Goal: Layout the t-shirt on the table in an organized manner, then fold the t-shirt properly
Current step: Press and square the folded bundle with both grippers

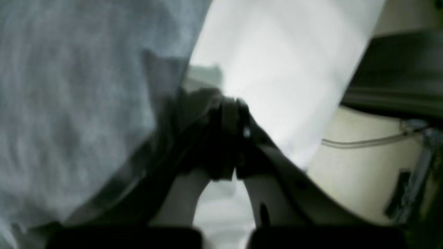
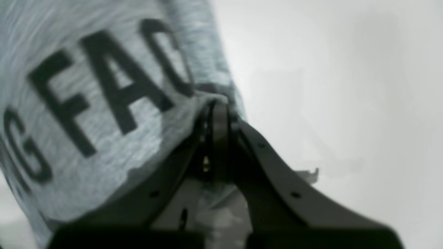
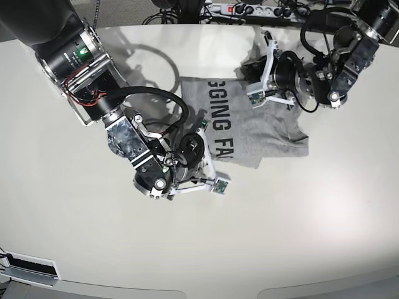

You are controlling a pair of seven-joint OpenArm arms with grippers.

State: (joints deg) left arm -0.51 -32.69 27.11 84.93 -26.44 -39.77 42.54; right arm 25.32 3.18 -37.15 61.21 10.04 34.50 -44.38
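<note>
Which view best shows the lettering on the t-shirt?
The right wrist view: the black letters on the t-shirt fill it, big though blurred, beside the shut right gripper. The base view shows more letters, but small. The left wrist view shows only plain grey cloth.

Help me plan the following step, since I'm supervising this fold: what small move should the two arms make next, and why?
Probably draw both grippers slowly apart and lower the cloth flat. The right gripper is shut on the t-shirt by its lettering, and the left gripper pinches another edge. On the table the shirt lies bunched and partly doubled over, so it likely needs spreading before any fold.
</note>
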